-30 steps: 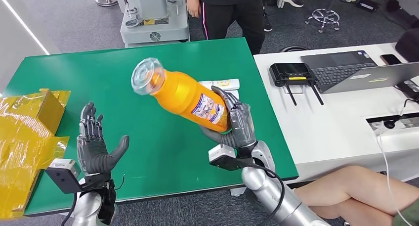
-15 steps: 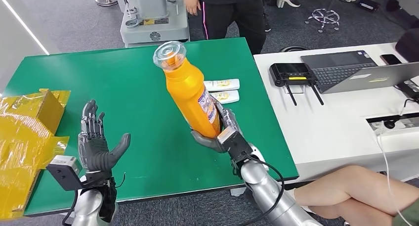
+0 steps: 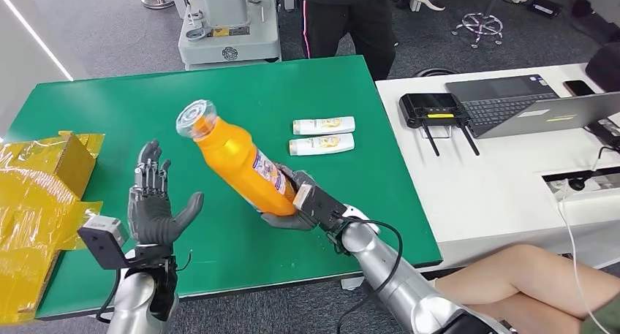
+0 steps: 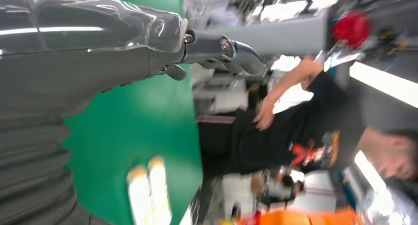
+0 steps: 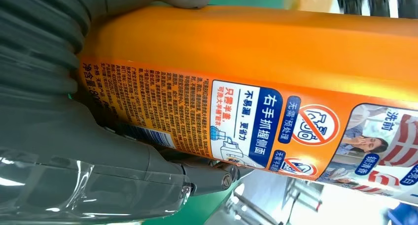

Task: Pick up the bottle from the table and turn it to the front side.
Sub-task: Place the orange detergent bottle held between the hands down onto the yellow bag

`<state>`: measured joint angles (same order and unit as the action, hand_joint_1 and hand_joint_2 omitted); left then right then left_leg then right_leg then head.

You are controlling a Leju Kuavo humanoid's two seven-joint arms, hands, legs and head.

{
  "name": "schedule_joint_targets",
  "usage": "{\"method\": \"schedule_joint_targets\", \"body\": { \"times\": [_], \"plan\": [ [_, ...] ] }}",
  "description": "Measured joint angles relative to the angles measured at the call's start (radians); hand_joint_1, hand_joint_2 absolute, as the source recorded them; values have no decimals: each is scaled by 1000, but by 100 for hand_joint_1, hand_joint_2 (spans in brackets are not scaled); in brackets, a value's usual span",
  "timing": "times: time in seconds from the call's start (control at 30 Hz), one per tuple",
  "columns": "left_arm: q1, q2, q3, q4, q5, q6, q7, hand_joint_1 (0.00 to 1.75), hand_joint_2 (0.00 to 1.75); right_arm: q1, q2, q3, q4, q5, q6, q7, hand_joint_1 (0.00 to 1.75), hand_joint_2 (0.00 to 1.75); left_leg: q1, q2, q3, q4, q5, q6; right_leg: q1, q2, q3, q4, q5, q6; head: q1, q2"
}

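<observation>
Orange bottle (image 3: pixel 237 162) tilted, base within right hand (image 3: pixel 296 206) fingers (image 3: pixel 278 220).

Grey ribbed left hand (image 4: pixel 88 62) over the green tabletop (image 4: pixel 143 121); two white-and-yellow tubes (image 4: pixel 150 193) at six o'clock; a person in black (image 4: pixel 296 136) at three o'clock.

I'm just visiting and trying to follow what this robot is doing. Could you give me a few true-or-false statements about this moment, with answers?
1. The right hand holds the orange bottle above the green table. True.
2. The bottle stands upright. False: it leans, its cap towards the left hand.
3. The left hand grips the bottle. False: it is open, apart from it.
4. Two small white tubes lie on the table. True.
</observation>
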<state>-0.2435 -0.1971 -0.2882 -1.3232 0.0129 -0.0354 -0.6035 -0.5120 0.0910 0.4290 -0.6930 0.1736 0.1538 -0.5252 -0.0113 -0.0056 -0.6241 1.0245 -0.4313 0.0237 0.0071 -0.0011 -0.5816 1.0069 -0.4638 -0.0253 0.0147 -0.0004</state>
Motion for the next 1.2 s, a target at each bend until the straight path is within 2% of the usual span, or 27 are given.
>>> {"method": "schedule_joint_targets", "body": {
  "times": [0.17,0.33,0.47,0.7,0.9,1.2],
  "plan": [
    [-61,20,-4,50,68,-146,70,0,175,-72,4,36,75,74,23,-22,175,175,0,0,0,0,0,0,0,0,0,0,0,0,0,0],
    [-126,53,-4,120,224,-333,139,0,175,-127,4,62,131,108,33,-68,175,175,0,0,0,0,1,0,0,0,0,1,1,0,0,0],
    [-153,68,-4,162,290,-390,155,0,175,-148,4,81,153,135,19,-89,175,175,0,0,0,0,1,0,0,0,0,1,0,0,0,0],
    [-197,91,-5,212,302,-391,165,0,175,-169,4,95,178,159,-20,-96,175,175,0,1,0,0,1,0,0,0,-1,0,0,0,0,0],
    [-224,97,-11,243,281,-358,160,0,175,-171,0,94,193,163,-94,-80,175,175,0,1,0,0,1,0,0,1,-1,1,1,0,0,0],
    [-229,89,-14,251,195,-228,102,0,175,-171,-2,90,211,158,-162,-51,175,175,0,0,0,0,1,0,0,0,-1,1,1,0,0,0]
  ]
}}
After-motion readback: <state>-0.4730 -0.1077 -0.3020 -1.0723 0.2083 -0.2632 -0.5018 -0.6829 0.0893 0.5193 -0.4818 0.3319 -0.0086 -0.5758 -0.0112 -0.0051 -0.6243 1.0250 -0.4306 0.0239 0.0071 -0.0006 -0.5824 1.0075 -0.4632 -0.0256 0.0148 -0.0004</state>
